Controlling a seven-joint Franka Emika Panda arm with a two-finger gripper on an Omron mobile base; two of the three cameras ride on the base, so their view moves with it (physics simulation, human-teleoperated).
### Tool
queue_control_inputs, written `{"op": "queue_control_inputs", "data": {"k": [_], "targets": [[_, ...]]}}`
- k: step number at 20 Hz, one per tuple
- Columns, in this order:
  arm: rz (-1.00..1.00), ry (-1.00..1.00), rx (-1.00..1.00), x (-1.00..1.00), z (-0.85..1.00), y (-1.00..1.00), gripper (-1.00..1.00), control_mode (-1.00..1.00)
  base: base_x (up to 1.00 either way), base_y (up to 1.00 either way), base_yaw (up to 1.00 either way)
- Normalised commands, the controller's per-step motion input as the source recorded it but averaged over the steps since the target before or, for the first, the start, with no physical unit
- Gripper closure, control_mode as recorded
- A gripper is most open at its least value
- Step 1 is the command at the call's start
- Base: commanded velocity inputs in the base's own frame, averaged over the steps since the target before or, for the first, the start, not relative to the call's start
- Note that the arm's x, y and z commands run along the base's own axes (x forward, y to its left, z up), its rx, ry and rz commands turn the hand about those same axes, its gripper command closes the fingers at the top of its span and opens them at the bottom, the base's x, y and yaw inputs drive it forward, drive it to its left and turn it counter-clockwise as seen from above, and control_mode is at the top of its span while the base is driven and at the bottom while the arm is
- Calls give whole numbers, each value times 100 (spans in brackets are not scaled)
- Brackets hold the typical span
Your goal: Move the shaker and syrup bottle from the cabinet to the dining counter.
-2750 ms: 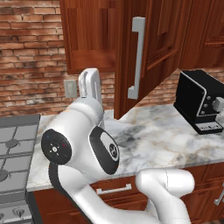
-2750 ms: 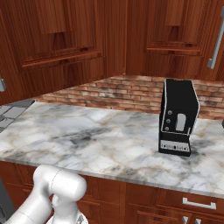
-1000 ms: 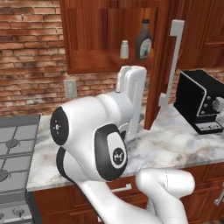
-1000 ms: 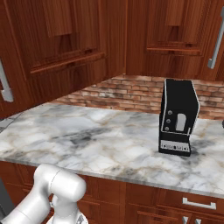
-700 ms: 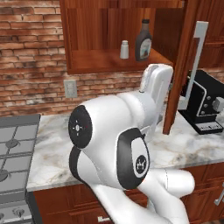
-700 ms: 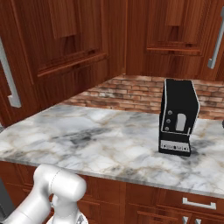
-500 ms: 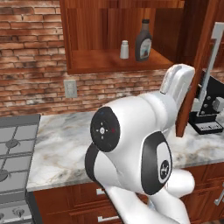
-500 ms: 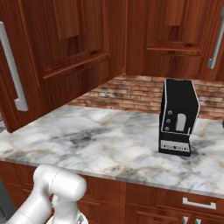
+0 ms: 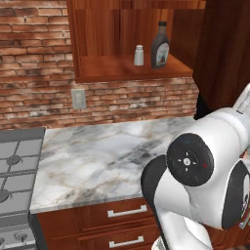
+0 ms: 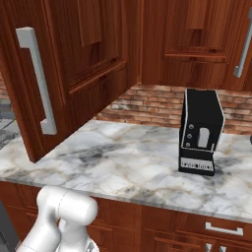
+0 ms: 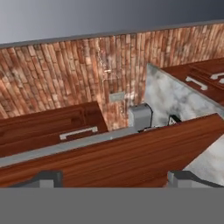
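Observation:
The cabinet [image 9: 122,68] stands open, its door [image 9: 225,49] swung far out to the right. On its shelf the small pale shaker [image 9: 139,55] stands just left of the dark brown syrup bottle [image 9: 160,45], both upright. In the right base view the same door [image 10: 83,74] juts over the countertop, showing its long silver bar handle [image 10: 37,78]. In the hand view my gripper [image 11: 116,179] is open, fingertips [image 11: 43,178] wide apart. It sits close against the door's wooden face, and the handle [image 11: 74,143] lies just beyond. The dining counter is out of view.
A marble kitchen countertop [image 9: 97,151] runs over wood drawers [image 9: 124,212], with a stove [image 9: 14,176] at its left. A black coffee machine [image 10: 201,132] stands on the countertop to the right. My bulky white arm [image 9: 205,180] blocks the lower right of the left base view.
The cabinet door has swung further open to the right, and my arm swept right with it. The shaker and syrup bottle have not moved.

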Motion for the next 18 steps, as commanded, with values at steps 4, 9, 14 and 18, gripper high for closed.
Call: {"op": "queue_control_inputs", "data": {"k": [4,9,14,18], "targets": [[-1,-4,3,8,-1,-77,-100,-100,0,0,0],[-3,-3,4,2,0,-76,-100,-100,0,0,0],[-2,-1,3,6,0,-62,-100,-100,0,0,0],[0,-1,0,32,-6,-18,-100,-100,0,0,0]]}}
